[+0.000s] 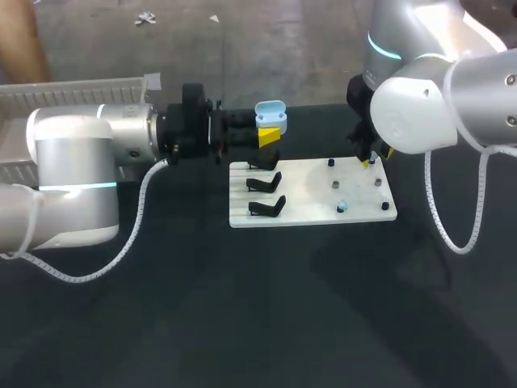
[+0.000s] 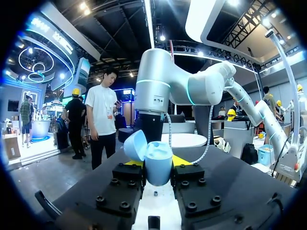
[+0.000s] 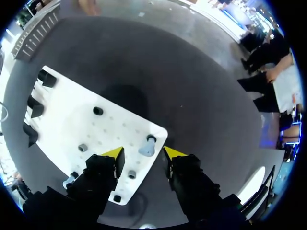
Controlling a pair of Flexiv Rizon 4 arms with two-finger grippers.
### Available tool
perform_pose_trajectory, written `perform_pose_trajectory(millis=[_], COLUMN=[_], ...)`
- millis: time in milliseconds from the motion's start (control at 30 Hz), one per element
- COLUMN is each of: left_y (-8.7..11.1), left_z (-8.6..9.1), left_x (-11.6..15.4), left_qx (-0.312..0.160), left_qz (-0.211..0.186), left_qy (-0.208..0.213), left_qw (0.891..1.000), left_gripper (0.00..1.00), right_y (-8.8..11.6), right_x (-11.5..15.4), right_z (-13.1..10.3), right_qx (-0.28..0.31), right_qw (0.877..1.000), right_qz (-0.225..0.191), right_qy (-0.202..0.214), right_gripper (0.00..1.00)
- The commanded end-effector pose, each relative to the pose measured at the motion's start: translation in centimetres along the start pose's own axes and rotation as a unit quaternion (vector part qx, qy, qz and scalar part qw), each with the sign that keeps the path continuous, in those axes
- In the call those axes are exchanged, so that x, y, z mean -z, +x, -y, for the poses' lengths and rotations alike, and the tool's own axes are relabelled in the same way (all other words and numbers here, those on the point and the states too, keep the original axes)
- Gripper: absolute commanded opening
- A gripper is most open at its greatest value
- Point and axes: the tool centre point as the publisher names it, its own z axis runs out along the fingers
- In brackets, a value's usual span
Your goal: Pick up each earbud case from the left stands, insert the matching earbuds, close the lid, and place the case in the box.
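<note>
A light-blue earbud case (image 1: pixel 271 112) with its lid flipped open is held above the table's far side, my left gripper (image 1: pixel 270 136) shut on its body. In the left wrist view the case (image 2: pixel 154 162) sits upright between that gripper's (image 2: pixel 157 166) fingers. The white board (image 1: pixel 311 194) carries black stands (image 1: pixel 266 183) on its left and small earbuds on pegs at its right. My right gripper (image 1: pixel 376 158) hangs over the board's far right corner. Seen from the right wrist, it (image 3: pixel 144 153) is open, with a light-blue earbud (image 3: pixel 147 149) between the fingers and apart from both.
Other earbuds stand on the board (image 3: pixel 96 129): two dark ones (image 1: pixel 331 163), two grey ones (image 1: pixel 335 184), a light-blue one (image 1: pixel 342 207). Two lower stands (image 1: pixel 267 208) carry nothing. A pale ribbed crate (image 1: pixel 81 89) lies at the far left behind my left arm.
</note>
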Motion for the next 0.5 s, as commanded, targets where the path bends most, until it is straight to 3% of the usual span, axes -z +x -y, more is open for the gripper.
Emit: perform_pose_trajectory(millis=[33,500], left_y=[0.07,0.07], left_z=[-0.08,-0.08], left_x=[-0.04,-0.04], left_qx=[-0.001,-0.001], left_qz=[0.001,0.001], left_qy=[0.0,0.0], left_qw=[1.0,1.0], left_gripper=[0.0,0.0], right_y=[-0.26,-0.56], right_x=[-0.16,-0.38], right_z=[0.04,0.17], right_qx=[-0.002,-0.007], right_qw=[1.0,1.0], right_qz=[-0.001,-0.001], right_qy=[0.0,0.0], right_gripper=[0.48,0.45])
